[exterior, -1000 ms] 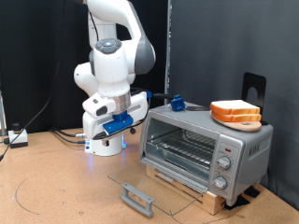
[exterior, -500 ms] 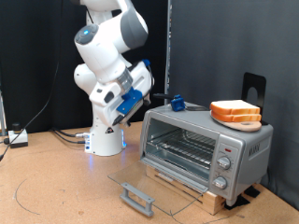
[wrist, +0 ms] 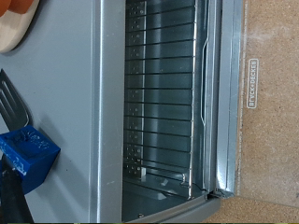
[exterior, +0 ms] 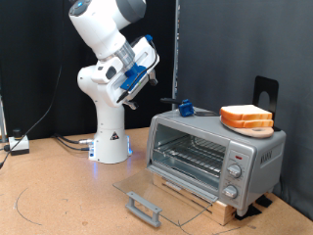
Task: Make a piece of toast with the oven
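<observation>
In the exterior view we stand off the arm, in front of the oven [exterior: 215,154] and a little to one side, far enough to take in its open door and the arm behind it. In the wrist view we look steeply down onto the same oven [wrist: 159,103], much nearer, sharing its top and rack.

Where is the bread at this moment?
Two stacked slices, the piece of toast among them, lie on top of the oven, towards the exterior view's right, above the knob panel. The tool hangs apart, upper left.
</observation>
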